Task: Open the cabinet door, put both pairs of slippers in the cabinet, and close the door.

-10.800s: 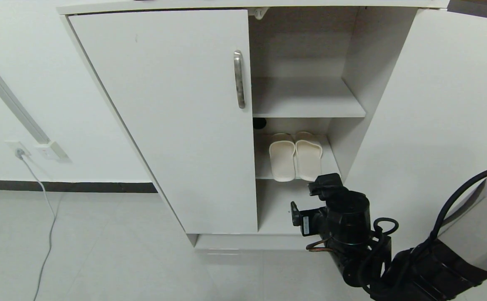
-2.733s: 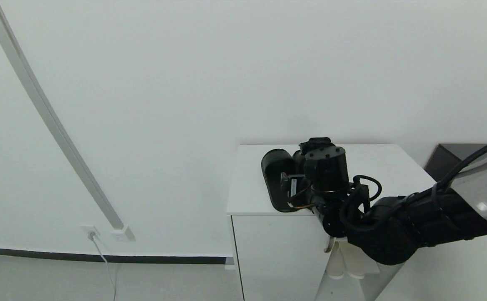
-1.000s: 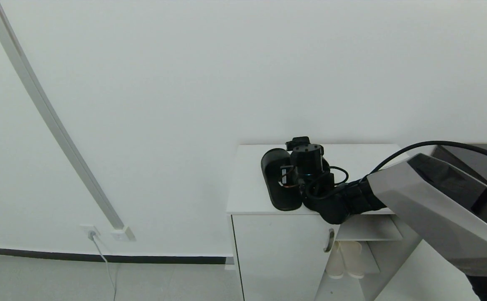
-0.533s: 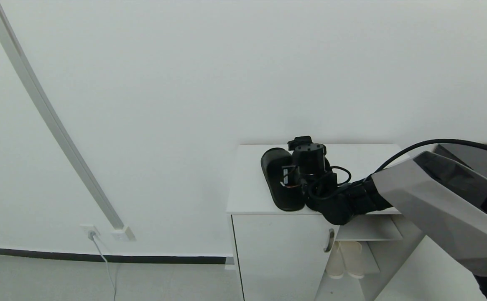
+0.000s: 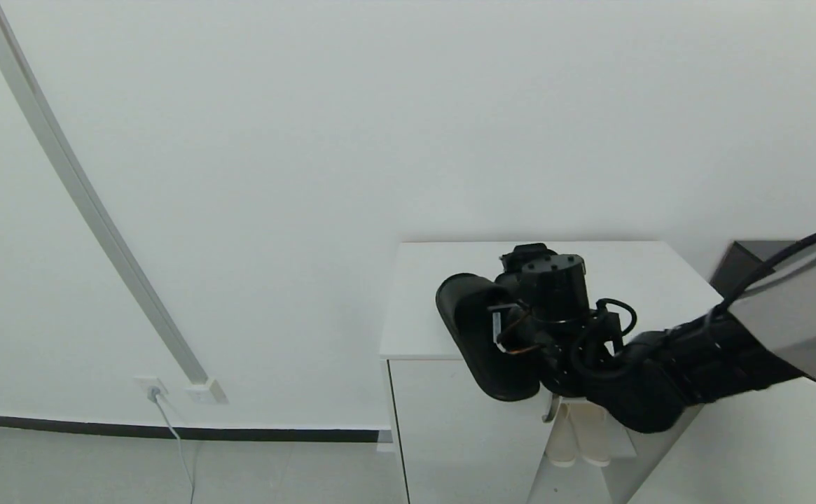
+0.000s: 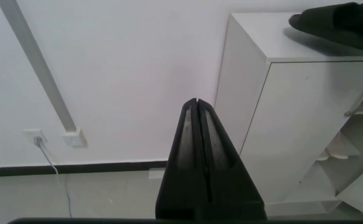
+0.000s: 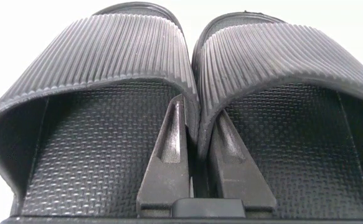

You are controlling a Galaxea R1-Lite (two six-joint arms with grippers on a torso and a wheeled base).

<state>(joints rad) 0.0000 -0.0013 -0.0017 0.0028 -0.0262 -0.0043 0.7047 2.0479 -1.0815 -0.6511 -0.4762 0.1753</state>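
The right end effector is clamped on the black slippers, its two fingers pinching together the adjoining inner edges of both ribbed straps. In the head view only one slipper can be made out; the other is hidden behind the dark wrist. The pair juts out past the front edge of the cabinet, tilted. Whether any part touches the cabinet top cannot be told.

Below the arm, the white slippers lie on a shelf inside the cabinet's open right half. Most of their length shows, as the arm covers only a little at the top. The left door is closed, and its handle is half hidden by the arm. The open right door is cut off by the frame edge.

The left end effector hangs well apart from the cabinet, over the floor, fingers pressed together and holding nothing.
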